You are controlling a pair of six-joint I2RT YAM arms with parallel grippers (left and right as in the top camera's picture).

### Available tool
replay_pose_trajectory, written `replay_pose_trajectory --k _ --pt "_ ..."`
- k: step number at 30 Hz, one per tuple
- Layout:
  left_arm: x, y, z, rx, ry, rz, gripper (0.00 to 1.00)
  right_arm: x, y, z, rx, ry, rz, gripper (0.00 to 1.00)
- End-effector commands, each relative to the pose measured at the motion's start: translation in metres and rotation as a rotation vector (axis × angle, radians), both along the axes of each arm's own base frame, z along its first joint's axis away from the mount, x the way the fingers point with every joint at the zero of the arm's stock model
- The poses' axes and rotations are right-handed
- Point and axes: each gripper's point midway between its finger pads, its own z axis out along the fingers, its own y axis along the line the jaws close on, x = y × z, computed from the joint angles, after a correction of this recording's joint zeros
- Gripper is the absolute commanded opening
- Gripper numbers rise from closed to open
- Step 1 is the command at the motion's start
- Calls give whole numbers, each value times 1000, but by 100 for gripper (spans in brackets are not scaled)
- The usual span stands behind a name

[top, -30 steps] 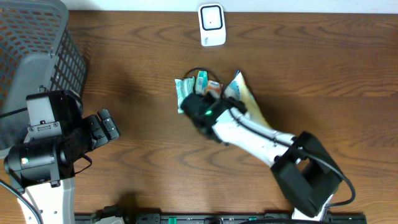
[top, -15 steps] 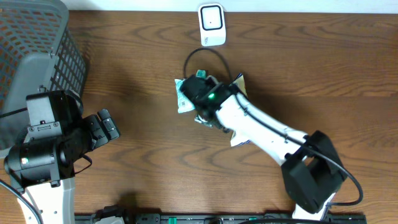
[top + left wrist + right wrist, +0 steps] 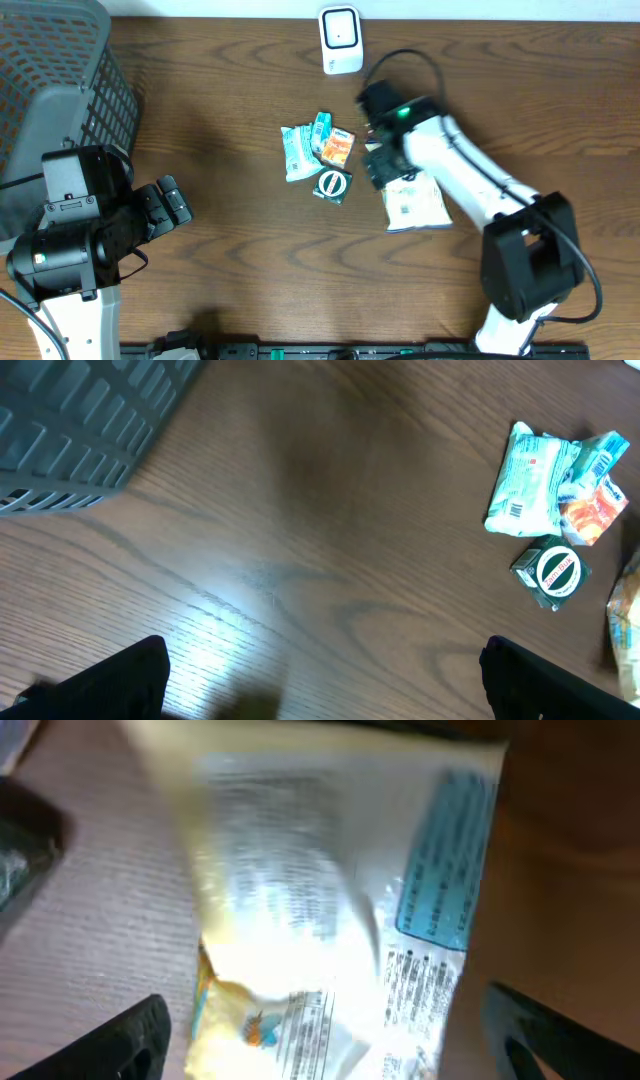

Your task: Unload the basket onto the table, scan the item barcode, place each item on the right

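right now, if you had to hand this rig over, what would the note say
Left gripper: open, empty, near the basket, away from the items.
Right gripper: open, over the pale packet, which lies flat on the table.
Scanner: at the far edge, nothing held up to it.
Teal packet, orange packet and dark round-logo packet: clustered mid-table, not gripped.
Done: cannot tell whether anything has been scanned.
Left: probably grip an item and show its barcode to the scanner.
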Motion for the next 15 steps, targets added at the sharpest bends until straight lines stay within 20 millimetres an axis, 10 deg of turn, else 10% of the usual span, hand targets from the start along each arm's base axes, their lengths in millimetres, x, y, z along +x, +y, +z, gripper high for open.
replay_pose_trajectory --k 1,15 --pt "-1 4 -1 9 5 21 98 -14 -3 -23 206 140 -49 91" --pt "-1 4 -1 9 5 21 98 -19 -35 -42 291 192 -169 99"
